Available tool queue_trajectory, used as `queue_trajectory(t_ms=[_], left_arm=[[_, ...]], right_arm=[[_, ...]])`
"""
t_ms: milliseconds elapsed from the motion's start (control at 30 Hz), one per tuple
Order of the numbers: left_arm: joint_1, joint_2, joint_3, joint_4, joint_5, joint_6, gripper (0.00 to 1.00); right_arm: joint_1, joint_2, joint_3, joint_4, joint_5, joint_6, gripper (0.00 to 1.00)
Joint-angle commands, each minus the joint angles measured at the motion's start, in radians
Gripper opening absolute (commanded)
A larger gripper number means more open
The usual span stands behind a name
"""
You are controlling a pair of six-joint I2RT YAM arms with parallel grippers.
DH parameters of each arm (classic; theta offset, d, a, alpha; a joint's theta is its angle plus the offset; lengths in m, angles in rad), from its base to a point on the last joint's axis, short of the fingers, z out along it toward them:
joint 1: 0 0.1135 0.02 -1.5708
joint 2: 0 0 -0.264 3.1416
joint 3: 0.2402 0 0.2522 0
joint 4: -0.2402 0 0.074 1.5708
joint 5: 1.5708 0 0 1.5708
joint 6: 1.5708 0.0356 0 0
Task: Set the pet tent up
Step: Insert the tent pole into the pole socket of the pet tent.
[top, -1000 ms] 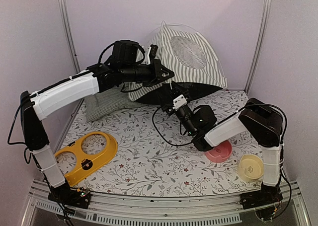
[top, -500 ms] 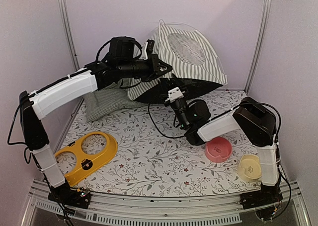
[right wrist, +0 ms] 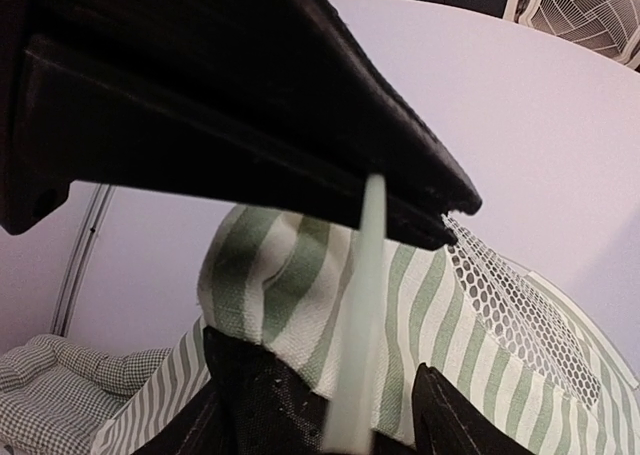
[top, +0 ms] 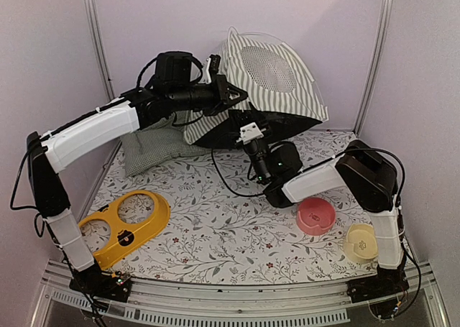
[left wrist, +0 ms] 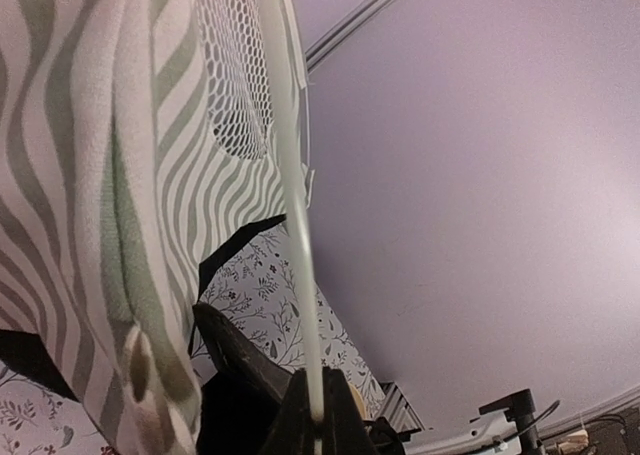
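Between the tightly pinched left jaws runs a thin pole (left wrist: 290,175) of the pet tent (top: 277,75), which rises just behind them. The right jaws stand apart around that pole, well apart from the pink bowl (top: 316,215) and the cream bowl (top: 361,242).

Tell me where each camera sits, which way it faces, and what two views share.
Top external: above and behind, looking down on the pet tent; left arm and right arm show whole.
Left wrist: on the left gripper, looking roughly level past the pole it pinches; fingertips show.
Right wrist: looking up at the tent; right gripper open around the pole.
Shared: both wrist views show the pole.
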Motion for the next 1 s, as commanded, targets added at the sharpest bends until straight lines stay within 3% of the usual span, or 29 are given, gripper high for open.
queue_trajectory(t_ms=[0,200,367,567,767,967], left_arm=[[0.004,-0.021,-0.012,0.055,-0.017,0.009,0.00],[0.005,-0.021,-0.009,0.064,-0.010,0.000,0.00],[0.004,-0.027,-0.019,0.068,-0.009,-0.008,0.00],[0.005,-0.016,-0.014,0.073,0.000,-0.018,0.00],[0.009,-0.009,-0.004,0.088,-0.008,-0.008,0.00],[0.034,-0.028,0.004,0.131,-0.065,0.012,0.00]], right_arm=[[0.042,0.006,0.023,0.126,0.003,-0.067,0.62],[0.041,0.024,0.047,0.109,0.023,-0.080,0.67],[0.016,0.017,0.070,0.071,0.014,-0.049,0.62],[0.030,0.006,0.057,0.057,-0.038,-0.043,0.37],[0.052,-0.015,-0.012,0.083,-0.039,-0.035,0.00],[0.055,-0.058,-0.150,0.120,-0.033,0.024,0.00]])
